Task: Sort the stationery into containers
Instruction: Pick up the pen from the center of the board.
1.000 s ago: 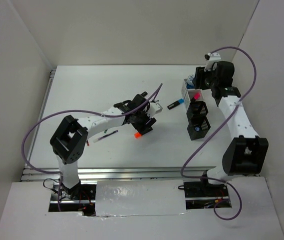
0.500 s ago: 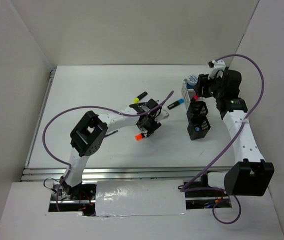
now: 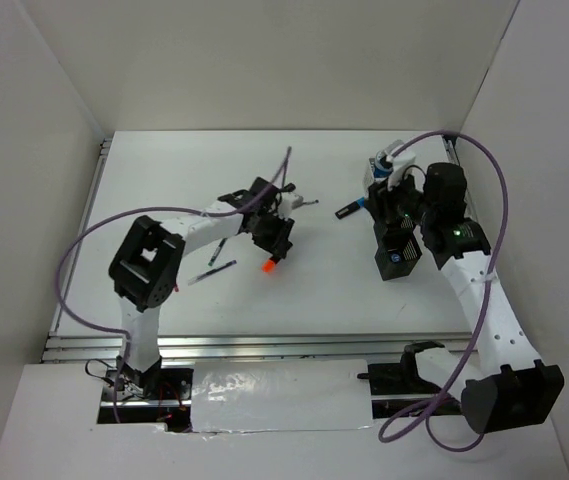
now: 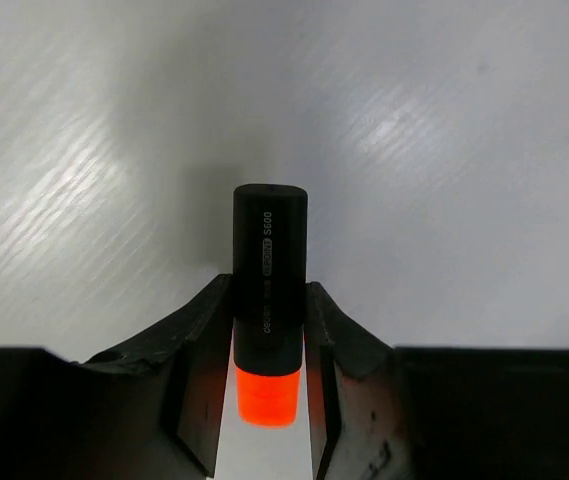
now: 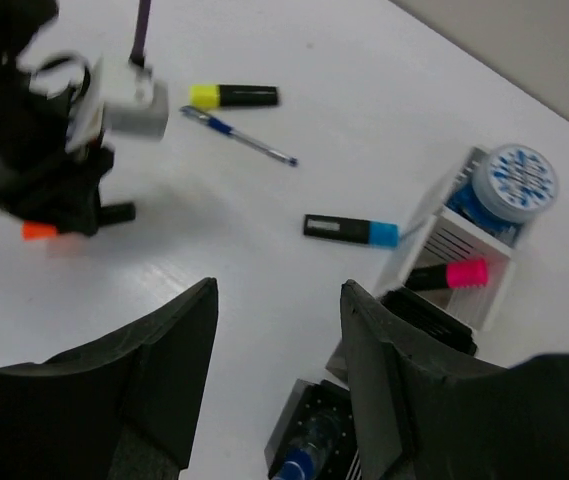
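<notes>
Top external view lays out the white table (image 3: 164,180) with the row of mesh bins (image 3: 414,246) along its right side, presumably so that each kind of stationery gets its own box. The white bin (image 5: 454,240) at the far end already holds a tape roll (image 5: 514,180) and a pink-capped highlighter (image 5: 446,275). The left arm reaches to mid-table, where the left gripper (image 4: 269,300) is clamped across the black barrel of an orange-capped highlighter (image 4: 269,262). Its cap points toward the wrist, and it appears raised off the surface, which suits a carry toward the bins. The right gripper (image 5: 279,300) hovers near the bins with jaws spread and nothing between them. Loose on the table lie a blue-capped highlighter (image 5: 349,229) just beside the white bin, a yellow-capped highlighter (image 5: 232,96) and a thin pen (image 5: 239,135).
</notes>
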You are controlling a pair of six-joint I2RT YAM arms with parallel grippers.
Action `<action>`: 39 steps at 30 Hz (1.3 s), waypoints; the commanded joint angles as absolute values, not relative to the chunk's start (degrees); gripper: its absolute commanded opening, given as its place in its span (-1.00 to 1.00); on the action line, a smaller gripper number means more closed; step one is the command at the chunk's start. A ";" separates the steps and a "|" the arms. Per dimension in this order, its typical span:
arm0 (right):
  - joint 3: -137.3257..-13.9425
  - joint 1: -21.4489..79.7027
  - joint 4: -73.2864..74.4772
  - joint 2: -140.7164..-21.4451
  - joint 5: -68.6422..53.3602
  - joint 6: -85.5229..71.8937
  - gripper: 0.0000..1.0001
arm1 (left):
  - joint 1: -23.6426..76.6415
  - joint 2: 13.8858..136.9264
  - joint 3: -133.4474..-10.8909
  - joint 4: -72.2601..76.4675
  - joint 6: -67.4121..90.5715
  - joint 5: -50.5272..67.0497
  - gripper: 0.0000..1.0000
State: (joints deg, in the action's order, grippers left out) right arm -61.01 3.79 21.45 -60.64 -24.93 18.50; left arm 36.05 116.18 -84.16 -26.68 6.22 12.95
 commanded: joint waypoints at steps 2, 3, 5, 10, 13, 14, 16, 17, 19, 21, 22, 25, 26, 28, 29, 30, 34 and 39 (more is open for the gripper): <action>-60.47 11.41 25.31 -60.47 -24.26 24.70 0.18 | 28.67 100.23 -76.14 -5.07 18.52 31.25 -1.00; -60.12 14.82 25.23 -60.64 -23.30 24.61 0.18 | 26.48 94.89 -73.24 1.86 26.46 34.68 -1.00; -58.20 18.53 22.77 -60.47 -21.19 24.87 0.18 | 25.06 91.60 -67.69 12.68 34.33 35.07 -1.00; -60.46 28.02 22.06 -64.15 -15.65 37.15 0.19 | 23.55 94.04 -73.39 5.90 43.94 39.73 -1.00; -61.26 31.81 23.90 -64.95 -15.90 52.69 0.18 | 23.03 98.59 -76.54 -2.17 41.85 41.47 -1.00; -61.43 32.69 26.08 -65.13 -16.34 56.82 0.15 | 22.94 99.83 -79.16 -7.33 40.79 42.27 -1.00; -63.01 34.97 28.64 -65.65 -17.66 66.77 0.10 | 22.85 102.47 -80.42 -11.15 39.38 43.59 -1.00; -63.89 35.59 32.13 -66.79 -18.10 70.97 0.10 | 22.68 102.65 -80.33 -12.21 39.20 44.20 -1.00; -67.04 36.56 35.49 -68.37 -20.55 73.46 0.08 | 22.85 103.79 -80.94 -13.97 38.85 44.30 -1.00; -68.90 37.26 38.67 -70.48 -22.40 75.75 0.08 | 23.46 104.06 -81.12 -15.20 38.67 44.12 -1.00; -68.82 37.96 39.02 -71.01 -23.89 76.46 0.10 | 24.08 104.24 -81.12 -15.38 38.50 42.90 -1.00; -65.93 39.11 37.28 -71.19 -28.45 82.67 0.15 | 25.31 104.50 -81.39 -18.19 36.83 41.04 -1.00; -64.79 38.85 37.00 -71.10 -30.30 84.71 0.17 | 25.49 104.50 -81.21 -18.11 37.00 41.48 -1.00; -61.88 38.32 36.13 -71.10 -35.39 90.58 0.19 | 25.84 103.98 -80.42 -17.93 36.83 41.66 -1.00; -61.09 38.41 35.86 -71.28 -36.38 92.09 0.21 | 25.84 103.80 -79.98 -17.93 37.00 41.57 -1.00; -60.04 38.41 35.51 -72.15 -36.91 93.07 0.22 | 25.84 103.54 -79.37 -17.49 36.83 42.01 -1.00; -59.85 39.99 33.84 -75.49 -35.60 96.24 0.23 | 25.75 102.83 -74.80 -16.79 38.05 42.10 -1.00; -58.98 41.92 31.56 -77.70 -33.93 96.24 0.23 | 26.19 102.83 -73.13 -16.44 39.02 42.45 -1.00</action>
